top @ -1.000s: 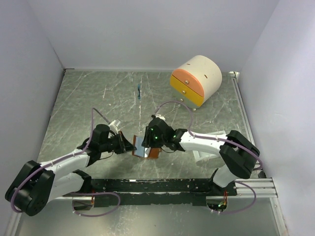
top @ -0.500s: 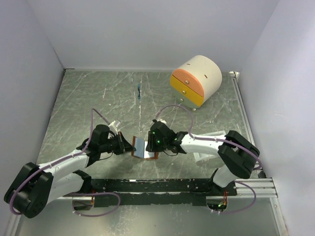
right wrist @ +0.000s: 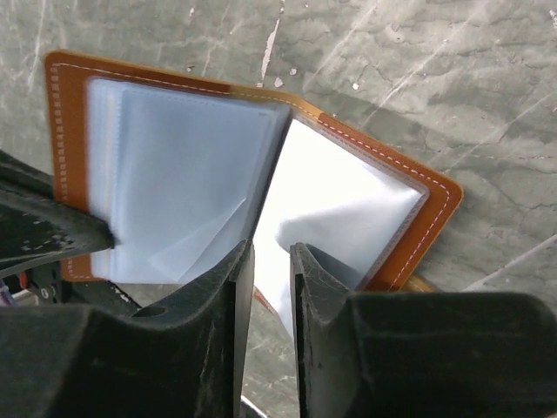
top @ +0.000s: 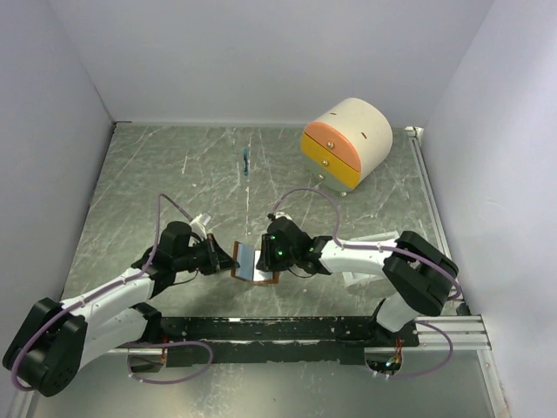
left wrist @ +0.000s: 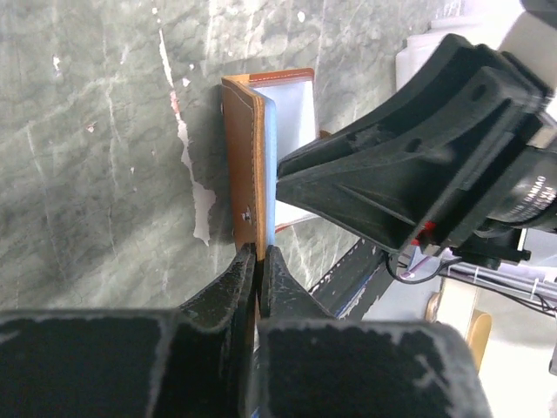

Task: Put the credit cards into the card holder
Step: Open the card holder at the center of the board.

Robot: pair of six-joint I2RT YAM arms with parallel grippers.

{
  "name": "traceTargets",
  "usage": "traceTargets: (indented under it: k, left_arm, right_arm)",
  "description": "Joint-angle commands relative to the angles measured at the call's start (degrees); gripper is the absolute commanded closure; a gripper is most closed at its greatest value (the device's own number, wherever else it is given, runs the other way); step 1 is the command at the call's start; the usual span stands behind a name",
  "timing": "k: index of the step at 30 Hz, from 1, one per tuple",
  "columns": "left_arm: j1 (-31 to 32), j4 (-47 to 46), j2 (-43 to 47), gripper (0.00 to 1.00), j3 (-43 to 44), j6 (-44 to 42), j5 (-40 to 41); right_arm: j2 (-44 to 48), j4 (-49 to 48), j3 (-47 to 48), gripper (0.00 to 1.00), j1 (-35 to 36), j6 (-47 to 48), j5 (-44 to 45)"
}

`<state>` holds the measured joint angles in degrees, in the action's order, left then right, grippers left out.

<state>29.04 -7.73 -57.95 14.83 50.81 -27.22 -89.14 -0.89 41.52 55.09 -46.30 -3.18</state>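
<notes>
left end effector (left wrist: 258, 254) pinches the brown cover of the open card holder (left wrist: 242, 157) on the tabletop (left wrist: 104, 174), right end effector (right wrist: 268, 251) stands almost closed at its pale inside, hold unclear.

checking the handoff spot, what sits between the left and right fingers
The open brown wallet. The left fingers pinch its leather flap, and the right fingers reach over its clear pockets. This is clearest in the wrist views.

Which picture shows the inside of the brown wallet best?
The right wrist view: the wallet is open and fills the frame. The left wrist view shows it edge-on; the top view shows it tiny.
</notes>
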Motion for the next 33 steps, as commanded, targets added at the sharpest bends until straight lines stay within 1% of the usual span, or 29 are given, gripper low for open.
traceTargets:
  k: [1, 4, 7, 10, 14, 16, 22, 25, 27, 33]
  left_arm:
    - [0.31, -0.5, 2.15, 0.85, 0.83, 0.24, -1.23]
    - [0.31, 1.51, 1.57, 0.79, 2.01, -0.97, -0.24]
    - [0.32, 1.1, 0.25, 0.76, 2.15, -1.38, -0.28]
    - [0.31, -1.0, -0.15, 0.78, 1.44, -0.64, -1.02]
    - [0.32, -2.44, -0.05, 0.86, 0.49, -0.1, -0.85]
    - [0.31, -2.43, -0.05, 0.86, 0.38, -0.18, -0.82]
    - [0.31, -0.94, -0.06, 0.77, 1.07, -0.61, -0.14]
    - [0.32, -0.23, -0.34, 0.68, 1.61, -0.91, 0.13]
    - [0.32, 0.15, -0.69, 0.64, 2.22, -1.28, 0.35]
    - [0.32, 0.48, -2.25, 0.57, 3.63, -2.18, 1.28]
  right_arm:
    - [-1.89, -0.07, 0.7, 0.77, 0.19, 0.3, 1.25]
    - [-2.59, -0.09, 0.82, 0.79, 0.22, 0.51, 1.55]
    - [-3.45, -1.04, 0.7, 0.8, 0.19, 0.52, 1.03]
    - [-4.19, -1.62, 0.59, 0.8, 0.22, 0.43, 0.79]
    - [-4.75, -2.12, 0.54, 0.81, 0.24, 0.55, 0.54]
    - [-4.83, -2.1, 0.58, 0.81, 0.19, 0.68, 0.39]
    - [-4.29, -2.53, 0.13, 0.81, 0.2, 0.61, 0.52]
    - [-4.33, -2.54, 0.22, 0.81, 0.28, 0.63, 0.38]
    - [-4.36, -2.67, 0.23, 0.81, 0.28, 0.65, 0.34]
    - [-4.36, -2.59, 0.38, 0.82, 0.31, 0.69, 0.24]
